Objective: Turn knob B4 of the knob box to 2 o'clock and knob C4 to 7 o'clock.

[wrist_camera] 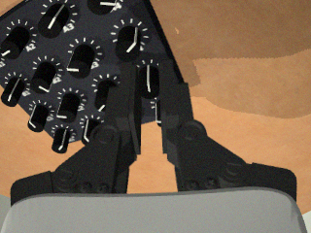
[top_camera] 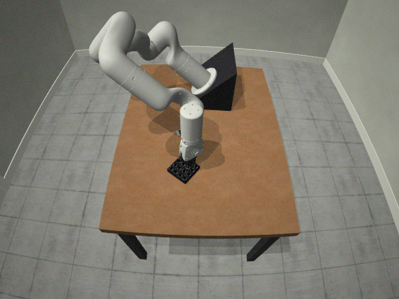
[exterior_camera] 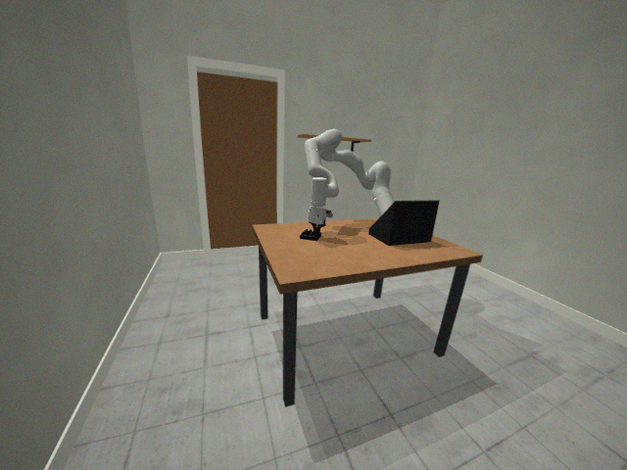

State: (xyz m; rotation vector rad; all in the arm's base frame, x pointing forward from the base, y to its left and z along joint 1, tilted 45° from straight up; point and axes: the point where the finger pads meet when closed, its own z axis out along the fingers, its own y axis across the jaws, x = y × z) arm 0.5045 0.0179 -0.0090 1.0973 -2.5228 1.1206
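Note:
The black knob box (top_camera: 175,176) (exterior_camera: 310,237) (wrist_camera: 92,29) stands flat on the table. My gripper (top_camera: 187,164) (exterior_camera: 316,233) (wrist_camera: 149,81) points down over it and is shut on knob C4 (wrist_camera: 154,83), one finger on each side. The white line of C4 points up in the wrist view, near 1 o'clock. Knob B4 (wrist_camera: 124,41) stands free just beyond the fingertips; its line points up and right in that view, roughly 2 o'clock, though I cannot read the exact mark. The fingers partly hide knobs C3 (wrist_camera: 104,89) and D4 (wrist_camera: 157,108).
The other knobs stand close around the fingers, with B3 (wrist_camera: 84,54) a little to the left in the wrist view. The wooden table (top_camera: 225,199) (exterior_camera: 344,258) carries the arm's black wedge-shaped base (top_camera: 219,96) (exterior_camera: 414,222) at its far end in the top view.

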